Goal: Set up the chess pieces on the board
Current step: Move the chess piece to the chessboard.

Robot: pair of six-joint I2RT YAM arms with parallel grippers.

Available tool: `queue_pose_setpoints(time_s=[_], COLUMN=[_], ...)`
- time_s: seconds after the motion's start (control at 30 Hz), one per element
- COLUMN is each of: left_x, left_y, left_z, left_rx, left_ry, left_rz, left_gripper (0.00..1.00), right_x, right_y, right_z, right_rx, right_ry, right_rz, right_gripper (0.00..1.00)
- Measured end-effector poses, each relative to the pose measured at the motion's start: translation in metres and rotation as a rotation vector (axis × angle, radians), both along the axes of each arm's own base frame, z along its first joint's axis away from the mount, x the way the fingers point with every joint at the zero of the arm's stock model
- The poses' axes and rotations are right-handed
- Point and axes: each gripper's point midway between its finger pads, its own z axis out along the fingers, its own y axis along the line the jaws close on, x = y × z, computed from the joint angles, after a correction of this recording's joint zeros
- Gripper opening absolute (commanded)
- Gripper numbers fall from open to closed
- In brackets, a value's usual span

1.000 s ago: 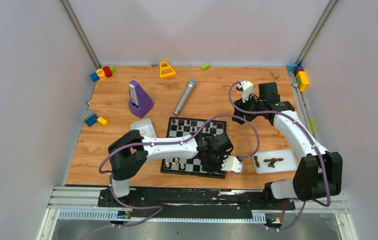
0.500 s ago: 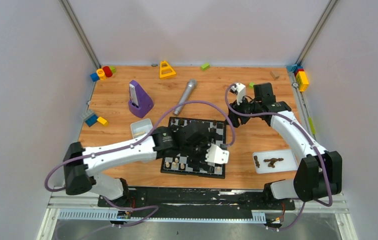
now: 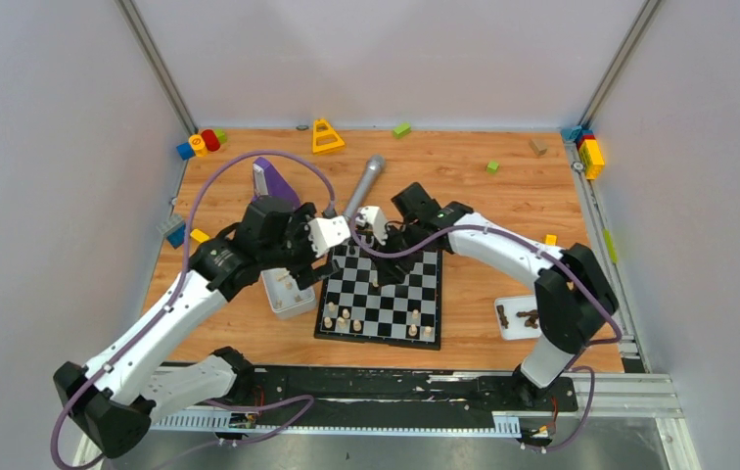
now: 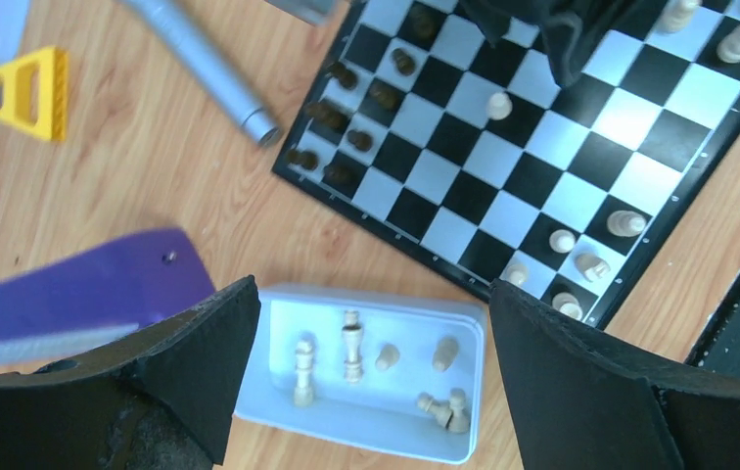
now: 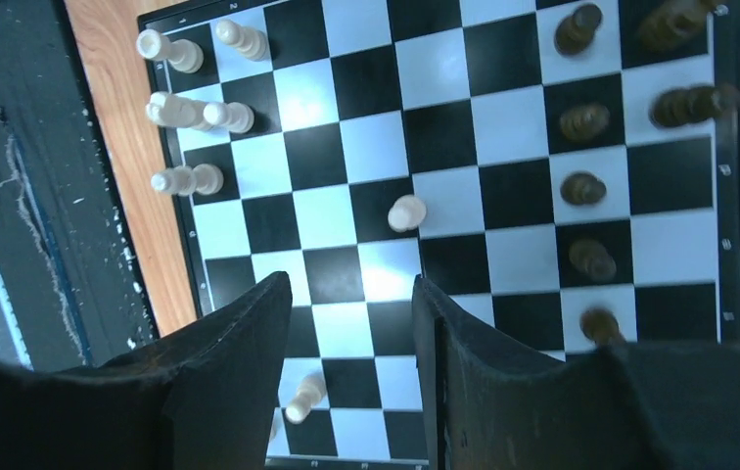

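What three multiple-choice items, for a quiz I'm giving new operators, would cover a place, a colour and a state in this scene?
1. The tray under the left fingers lies:
A) left of the chessboard
B) on the chessboard
C) against the far wall

2. The pieces in that tray are:
A) dark brown
B) cream
C) red

3. The left fingers are:
A) shut on a pawn
B) shut on nothing
C) open, holding nothing

Answers:
1 A, the top view shows it beside the chessboard's left edge.
2 B, the left wrist view shows pale pieces.
3 C, a wide gap separates them, with only the tray below.
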Motion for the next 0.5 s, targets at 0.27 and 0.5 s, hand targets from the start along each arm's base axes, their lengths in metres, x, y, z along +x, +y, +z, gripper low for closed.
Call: queue_pose_setpoints(time_s=[0.27, 0.5], left_x=[0.012, 0.015], left_y=[0.04, 0.047], left_z=[0.008, 0.0], left_rx=[-0.057, -0.067], left_ry=[-0.002, 0.024], left_rz=[0.173, 0.211], left_gripper=[0.94, 0.94], right_x=[0.014, 0.01], right_y=[0.026, 0.028], right_z=[-0.035, -0.059], right_rx=[-0.102, -0.174], right_ry=[-0.013, 0.006], right_rz=[0.034, 0.057], right_gripper=[0.49, 0.42])
